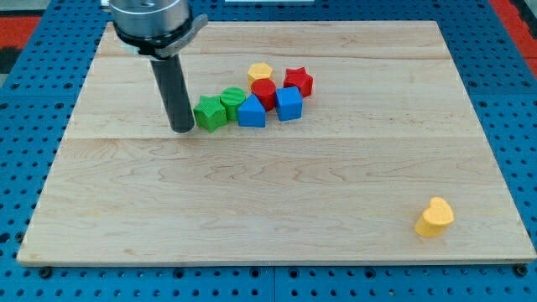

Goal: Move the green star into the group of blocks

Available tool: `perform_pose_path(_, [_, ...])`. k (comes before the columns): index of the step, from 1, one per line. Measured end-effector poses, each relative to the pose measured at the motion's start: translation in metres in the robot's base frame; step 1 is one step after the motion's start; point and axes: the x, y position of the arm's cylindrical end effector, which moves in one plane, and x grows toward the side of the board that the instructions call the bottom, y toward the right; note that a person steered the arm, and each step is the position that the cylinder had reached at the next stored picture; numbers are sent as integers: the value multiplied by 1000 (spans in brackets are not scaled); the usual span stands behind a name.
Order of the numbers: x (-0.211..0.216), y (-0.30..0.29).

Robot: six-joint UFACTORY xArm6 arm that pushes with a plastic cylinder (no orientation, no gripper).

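The green star [210, 113] lies on the wooden board, touching a second green block [233, 101] at the left end of a cluster. The cluster also holds a blue triangular block [251, 111], a blue cube [289, 103], a red block [263, 91], a red star [298, 81] and a yellow hexagon [260, 72]. My tip [183, 128] rests on the board just left of the green star, very close to it or touching it.
A yellow heart-shaped block [435, 217] lies alone near the board's bottom right corner. The wooden board [268, 210] sits on a blue perforated table. The arm's body hangs over the board's top left.
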Motion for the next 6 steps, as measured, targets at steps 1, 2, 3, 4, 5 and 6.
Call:
perform_pose_path(1, [-21,29])
perform_pose_path(2, [11,31])
perform_pose_path(3, [9,65])
perform_pose_path(4, [-29,57])
perform_pose_path(5, [-32,46])
perform_pose_path(6, [-22,24])
